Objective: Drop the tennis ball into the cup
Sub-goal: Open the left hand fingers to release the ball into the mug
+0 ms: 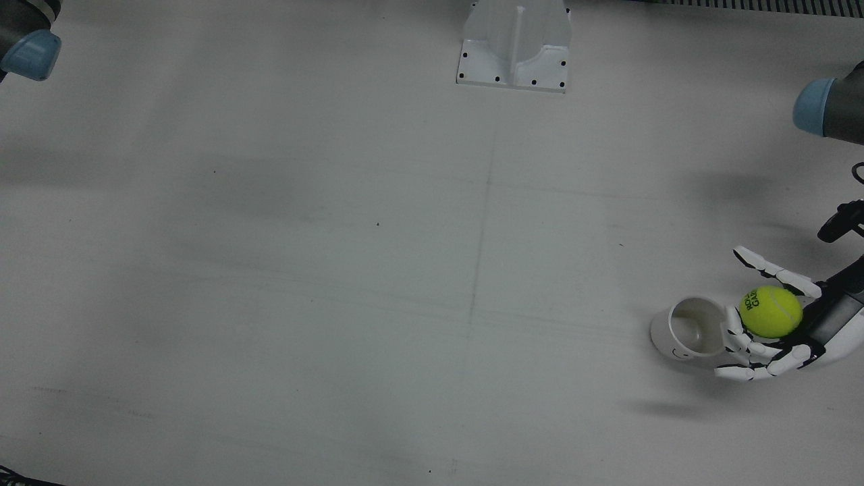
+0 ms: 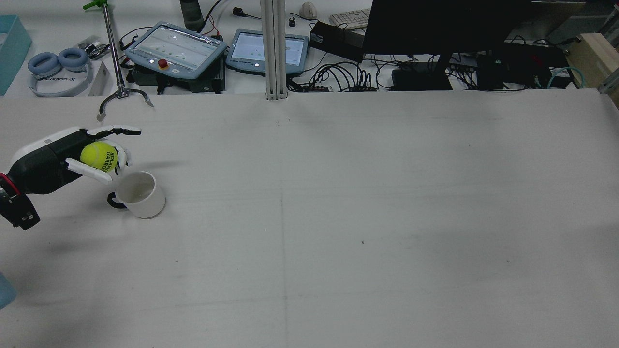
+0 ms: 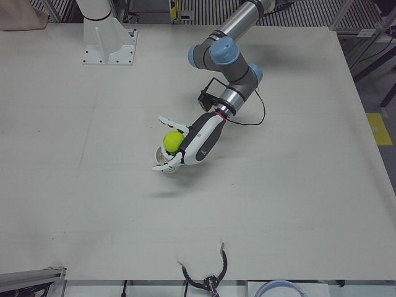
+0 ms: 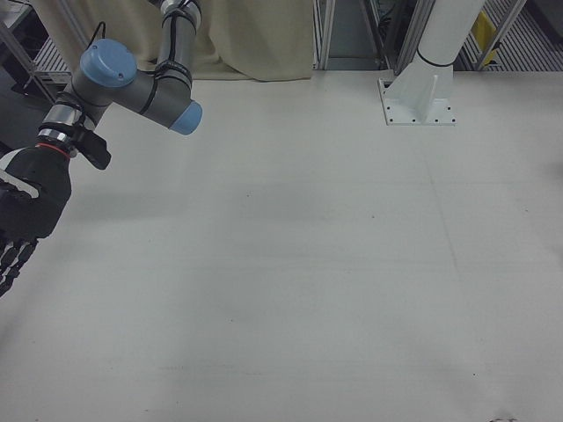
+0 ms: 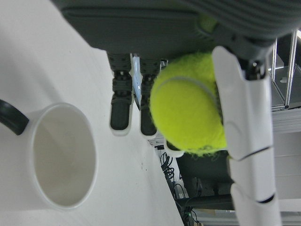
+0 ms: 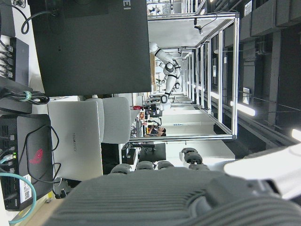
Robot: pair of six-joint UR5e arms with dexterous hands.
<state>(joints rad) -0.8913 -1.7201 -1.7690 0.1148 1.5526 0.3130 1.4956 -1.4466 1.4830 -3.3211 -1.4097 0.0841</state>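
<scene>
Beside one cup (image 2: 138, 194), the left hand (image 2: 72, 157) apparently cradles one tennis ball (image 2: 99, 156).

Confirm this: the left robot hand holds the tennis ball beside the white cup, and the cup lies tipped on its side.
One thing is wrong: the cup is not tipped over. The rear view shows it standing upright on the table, mouth up and empty. The rest holds: the left robot hand holds the ball beside the cup, not yet over its opening.

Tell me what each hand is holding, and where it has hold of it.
The left hand cradles the tennis ball against its palm, fingers curled around its sides. The right hand holds nothing.
</scene>
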